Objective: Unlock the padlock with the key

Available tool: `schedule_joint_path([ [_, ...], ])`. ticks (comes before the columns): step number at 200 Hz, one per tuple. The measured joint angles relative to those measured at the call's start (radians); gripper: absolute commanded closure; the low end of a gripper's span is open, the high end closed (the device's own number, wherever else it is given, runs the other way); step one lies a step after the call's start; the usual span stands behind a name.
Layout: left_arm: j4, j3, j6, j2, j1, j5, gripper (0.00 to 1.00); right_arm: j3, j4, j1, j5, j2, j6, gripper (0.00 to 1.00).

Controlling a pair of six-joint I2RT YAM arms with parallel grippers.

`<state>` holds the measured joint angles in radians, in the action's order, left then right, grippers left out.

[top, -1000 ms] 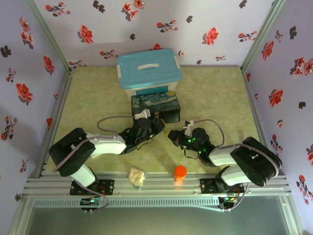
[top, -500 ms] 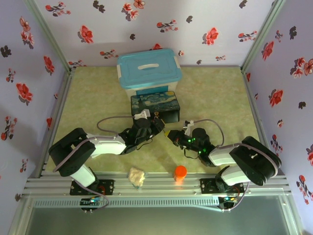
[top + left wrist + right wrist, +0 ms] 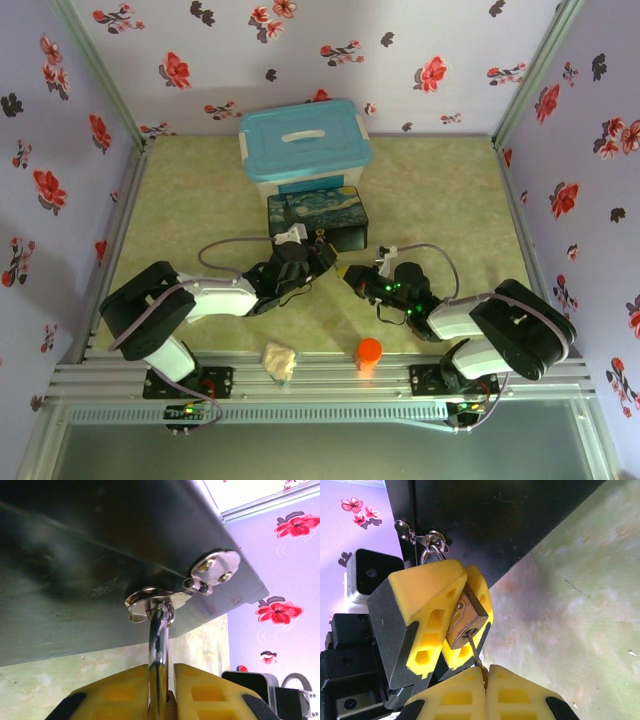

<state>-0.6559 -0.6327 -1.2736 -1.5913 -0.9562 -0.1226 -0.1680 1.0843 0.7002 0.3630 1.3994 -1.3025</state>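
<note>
Right wrist view: the brass padlock (image 3: 466, 622) hangs at the near wall of a dark painted tin (image 3: 485, 525). Its silver shackle (image 3: 429, 554) is threaded through the tin's latch (image 3: 417, 536). The left fingers (image 3: 427, 605) are clamped on the padlock's body from both sides. The thin dark key (image 3: 474, 652) runs from the padlock's underside, apparently seated in the keyhole, down to the right fingers (image 3: 455, 697), which are pressed shut on its head.

Left wrist view: the shackle (image 3: 159, 647) rises between the yellow left fingers (image 3: 117, 690) and passes through the silver latch loop (image 3: 150, 600) on the tin (image 3: 90, 555).

Top external view: the tin (image 3: 318, 215), its lid painted with a starry night, stands near the middle of the green bench (image 3: 450, 200). It sits just in front of a blue-lidded plastic container (image 3: 305, 140) at the far edge. The left fingers (image 3: 322, 255) and right fingers (image 3: 352, 274) meet at the tin's near side, though the padlock and key are too small to make out from above. An orange cylinder (image 3: 369, 352) and a crumpled pale wad (image 3: 280, 360) lie along the bench's near edge.
</note>
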Motion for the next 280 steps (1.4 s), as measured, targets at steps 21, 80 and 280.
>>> schedule_joint_path([
  [21, -0.002, 0.000, 0.000, 0.000, 0.000, -0.003, 1.00, 0.000, 0.034, -0.004, 0.000, 0.027, -0.017, 1.00],
  [80, -0.002, 0.000, 0.000, 0.000, 0.000, -0.027, 1.00, 0.007, 0.210, -0.013, 0.011, 0.154, -0.083, 1.00],
  [280, -0.094, -0.001, 0.014, -0.029, -0.001, 0.018, 1.00, -0.008, 0.220, -0.173, 0.293, 0.153, -0.142, 1.00],
])
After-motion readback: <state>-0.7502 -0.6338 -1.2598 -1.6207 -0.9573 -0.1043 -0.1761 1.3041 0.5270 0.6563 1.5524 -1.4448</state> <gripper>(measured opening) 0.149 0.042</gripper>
